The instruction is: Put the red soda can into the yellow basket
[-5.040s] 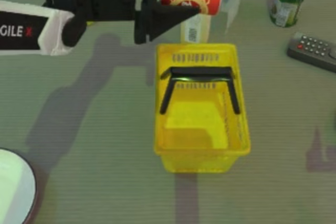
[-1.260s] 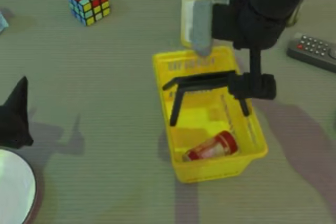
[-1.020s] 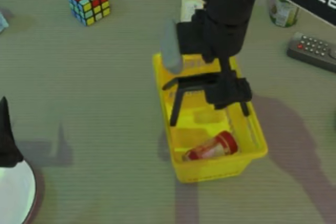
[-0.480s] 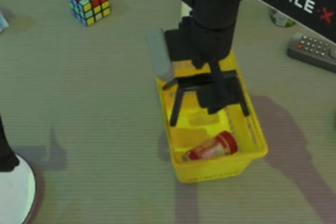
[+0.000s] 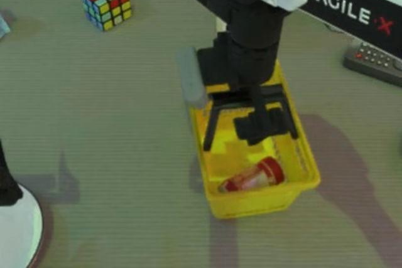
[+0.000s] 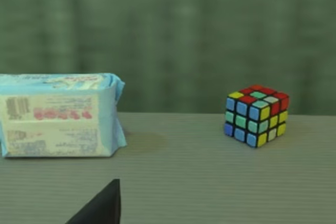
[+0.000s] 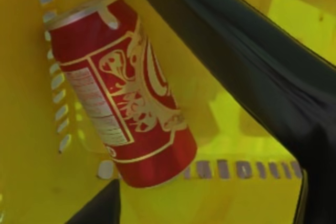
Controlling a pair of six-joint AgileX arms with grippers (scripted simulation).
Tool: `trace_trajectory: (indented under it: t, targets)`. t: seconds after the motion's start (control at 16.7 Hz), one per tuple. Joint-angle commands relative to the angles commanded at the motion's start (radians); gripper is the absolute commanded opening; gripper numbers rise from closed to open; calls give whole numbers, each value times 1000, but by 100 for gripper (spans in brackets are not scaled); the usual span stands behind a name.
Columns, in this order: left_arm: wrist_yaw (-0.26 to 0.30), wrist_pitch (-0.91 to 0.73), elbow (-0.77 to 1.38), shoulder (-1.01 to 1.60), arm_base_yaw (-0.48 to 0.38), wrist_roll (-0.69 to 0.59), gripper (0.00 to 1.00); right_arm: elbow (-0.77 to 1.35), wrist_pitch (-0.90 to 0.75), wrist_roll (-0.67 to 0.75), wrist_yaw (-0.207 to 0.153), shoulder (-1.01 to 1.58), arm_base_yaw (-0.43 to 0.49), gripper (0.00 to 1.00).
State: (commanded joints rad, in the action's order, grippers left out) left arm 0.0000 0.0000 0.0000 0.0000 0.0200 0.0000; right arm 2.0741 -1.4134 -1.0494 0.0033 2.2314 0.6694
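Note:
The red soda can (image 5: 254,177) lies on its side inside the yellow basket (image 5: 264,204), near the basket's front wall. In the right wrist view the can (image 7: 126,114) rests on the yellow floor (image 7: 31,156), with the black handle (image 7: 247,61) crossing close in front. My right gripper (image 5: 259,127) hangs open over the basket's middle, just in front of the raised handle (image 5: 210,127) and apart from the can. One of its fingertips (image 7: 102,208) shows below the can. My left gripper (image 5: 6,180) is parked open at the table's left edge, holding nothing.
A colour cube (image 5: 107,3) stands at the back left, seen also in the left wrist view (image 6: 256,115) beside a pale blue tissue pack (image 6: 58,115). A grey remote (image 5: 370,59) lies at the right. A white plate (image 5: 16,230) sits at the front left corner.
Five seconds ago my left gripper held the can over the basket's back; the can now lies inside. The left arm withdrew to the left edge. The right arm moved left over the basket.

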Motion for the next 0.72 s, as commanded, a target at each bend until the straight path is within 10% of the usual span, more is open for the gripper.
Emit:
trace_trajectory:
  t: [0.12,0.72]
  targets:
    - [0,0,0,0,0,0,100,0,0,0,0,0,0,100]
    - [0,0,0,0,0,0,100,0,0,0,0,0,0,25]
